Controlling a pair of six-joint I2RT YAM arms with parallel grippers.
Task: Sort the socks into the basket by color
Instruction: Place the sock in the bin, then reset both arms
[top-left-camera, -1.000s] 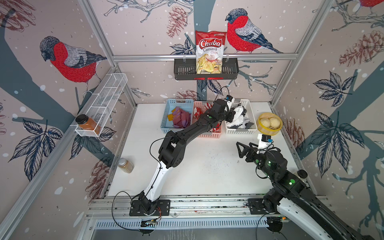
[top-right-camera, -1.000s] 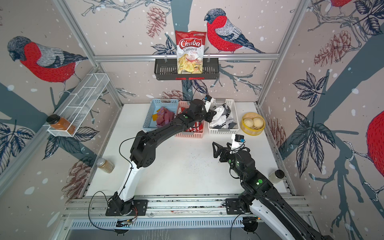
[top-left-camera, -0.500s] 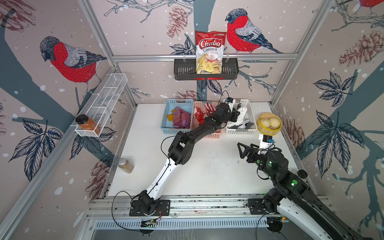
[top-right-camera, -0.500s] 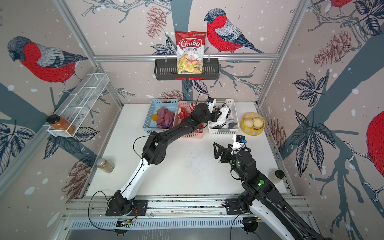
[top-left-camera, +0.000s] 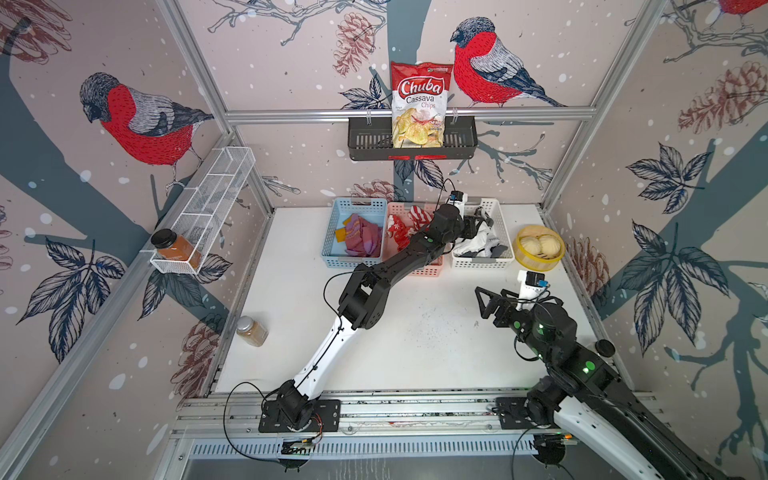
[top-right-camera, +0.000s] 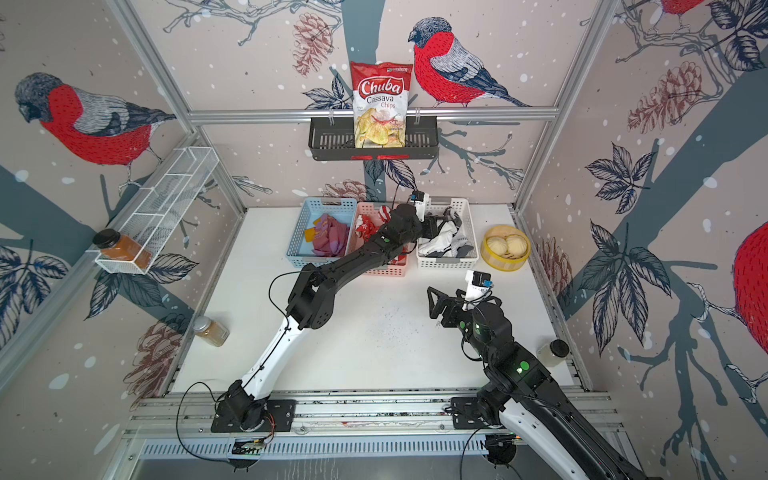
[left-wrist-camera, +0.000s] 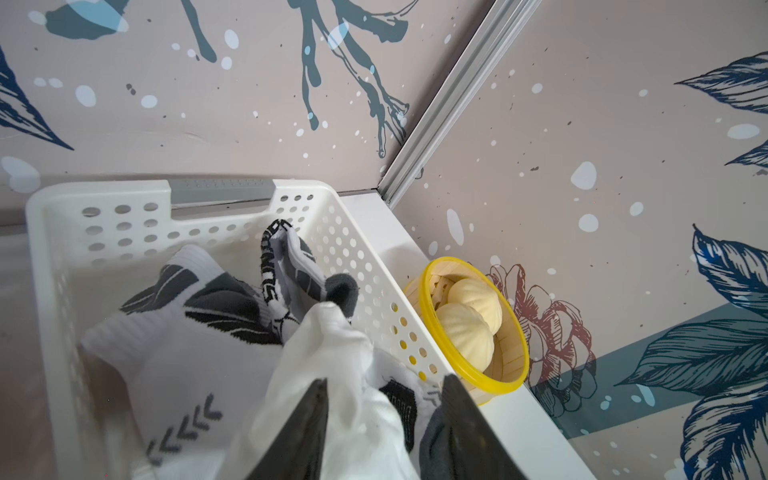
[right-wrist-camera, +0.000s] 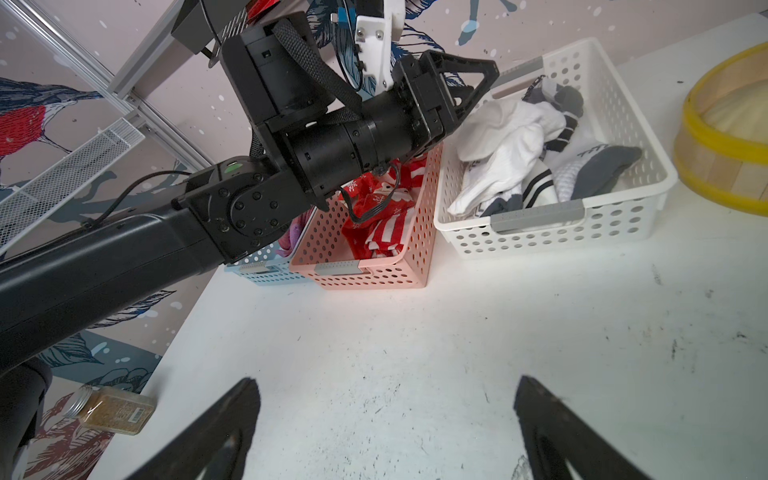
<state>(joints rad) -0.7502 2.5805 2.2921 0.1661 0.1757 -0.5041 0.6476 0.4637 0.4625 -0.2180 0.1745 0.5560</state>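
Nearest me, the right gripper (right-wrist-camera: 386, 380) hangs well above the bare table (right-wrist-camera: 457, 324), jaws spread wide with nothing between them. I judge it is parked there so the left arm has the back of the cell to itself. I see no loose socks on the table in both top views, so the sorting looks close to done. Further back, the left arm stretches across the pink basket (right-wrist-camera: 374, 278), because the white basket (left-wrist-camera: 99, 199) it needs sits at the right end of the row against the rear wall. The row reads by colour: purple socks (top-left-camera: 363, 239) in the blue basket (top-left-camera: 351, 262), red socks (right-wrist-camera: 382, 224) in the pink, white ones in the white, with a bun steamer (top-left-camera: 520, 254) just beside it. Farthest out, the left gripper (left-wrist-camera: 384, 378) hovers over the white basket's pile with its jaws partly apart. A white sock (left-wrist-camera: 332, 353) lies between the fingers (left-wrist-camera: 307, 415) and trails down onto the pile. It looks slack, so I judge this a drop rather than a pinch, though I cannot tell whether either finger presses the cloth.
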